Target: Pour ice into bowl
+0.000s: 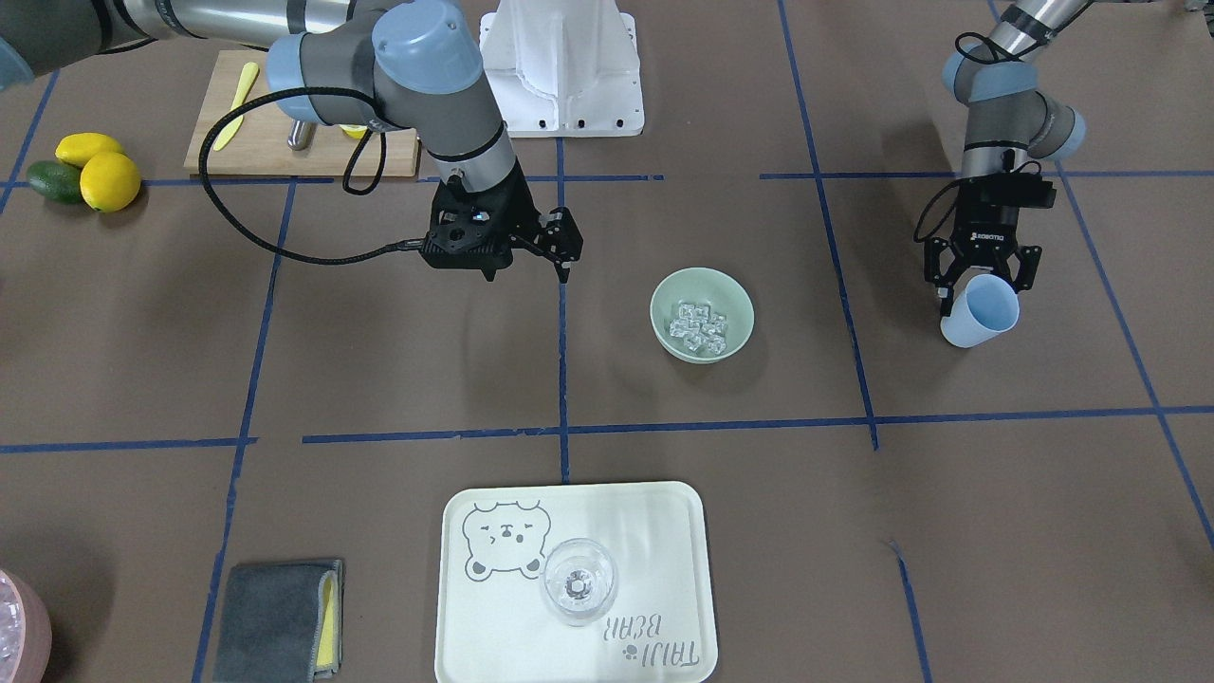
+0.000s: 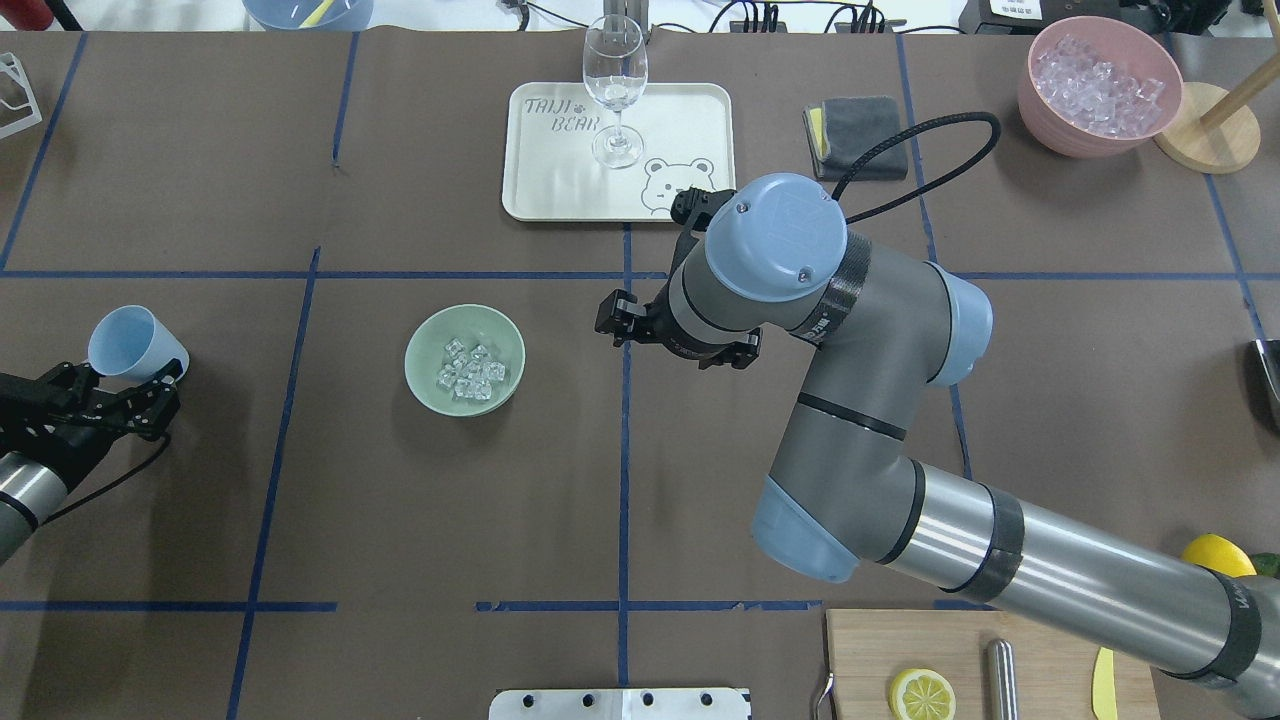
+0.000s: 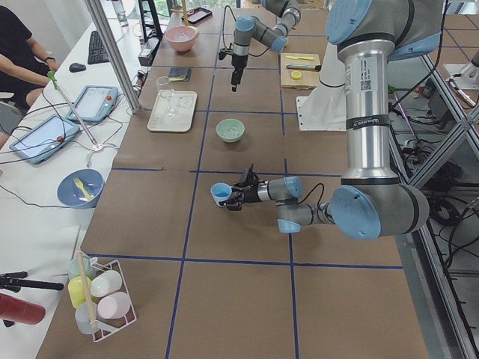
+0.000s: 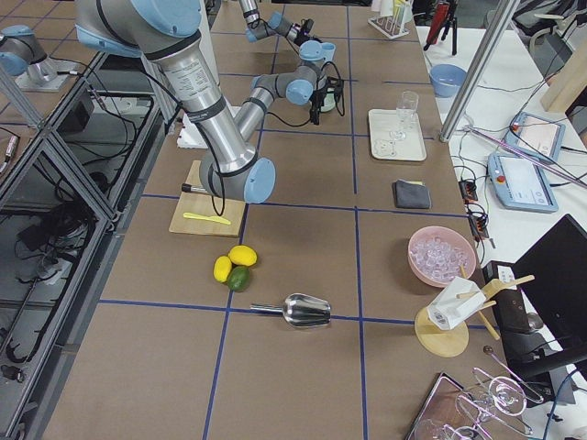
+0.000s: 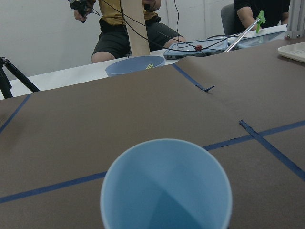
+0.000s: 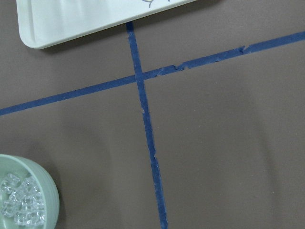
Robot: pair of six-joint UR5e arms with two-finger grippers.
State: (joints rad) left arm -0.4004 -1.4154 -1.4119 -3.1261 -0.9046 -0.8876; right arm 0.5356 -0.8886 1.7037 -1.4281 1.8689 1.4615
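Overhead exterior view: at the near table edge, on the robot's right, lies a wooden cutting board (image 2: 1045, 680). Farther in, the round pale mint-green bowl (image 2: 420, 345) stands upright, mouth up, on brown paper, well apart from every edge, with bare paper all around it. The small clear ice cubes (image 2: 468, 372) lie heaped inside it; the heap shows no long axis. The left gripper (image 2: 120, 385), well apart on the bowl's left, is clenched on a light blue plastic cup (image 2: 130, 340), standing upright, long axis nearly vertical, mouth up. The right gripper (image 2: 615, 320) hangs near the bowl's other side; it is open and holds nothing. At the far edge a cream rectangular tray (image 2: 560, 180) carries a clear stemmed glass (image 2: 613, 70).
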